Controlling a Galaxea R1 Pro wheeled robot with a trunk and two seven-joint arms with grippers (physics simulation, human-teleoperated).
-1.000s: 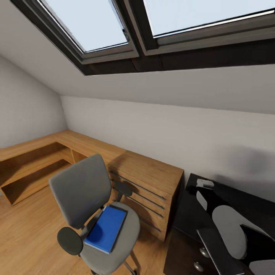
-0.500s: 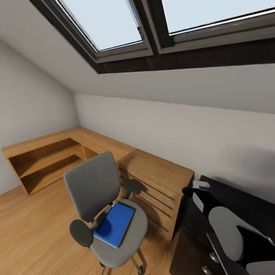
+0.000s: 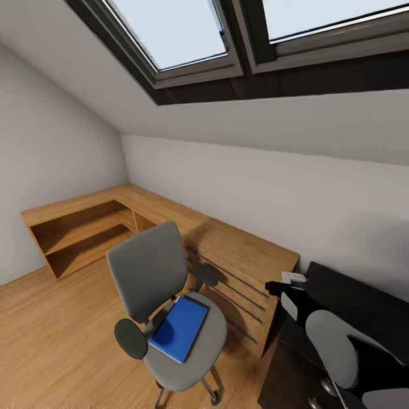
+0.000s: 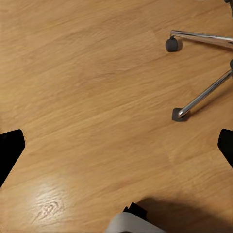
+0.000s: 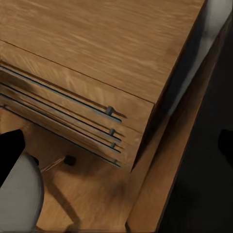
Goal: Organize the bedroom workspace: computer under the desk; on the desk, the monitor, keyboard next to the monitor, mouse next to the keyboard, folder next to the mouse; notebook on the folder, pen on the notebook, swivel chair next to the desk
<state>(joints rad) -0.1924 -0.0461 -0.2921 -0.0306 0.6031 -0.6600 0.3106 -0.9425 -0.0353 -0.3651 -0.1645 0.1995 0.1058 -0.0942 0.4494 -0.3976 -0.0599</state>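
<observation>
Blue folder (image 3: 179, 328) lying flat on the seat of the grey swivel chair (image 3: 149, 271), around 6 o'clock in the head view. Low light-wood cabinet (image 3: 244, 255) just behind the chair; black desk (image 3: 363, 309) at 4 o'clock, well apart from the chair. Left gripper (image 4: 116, 145) wide open over bare plank floor (image 4: 87, 73), holding nothing; right gripper (image 5: 116, 145) likewise spread and empty. Folder not yet moved, chair not yet beside the desk; most of the task apparently left.

We see bright, even daylight from the skylight (image 3: 187, 34), soft shadows under the swivel chair (image 3: 170, 318), slightly blurred renders, and wide-angle stretching at the edges.
</observation>
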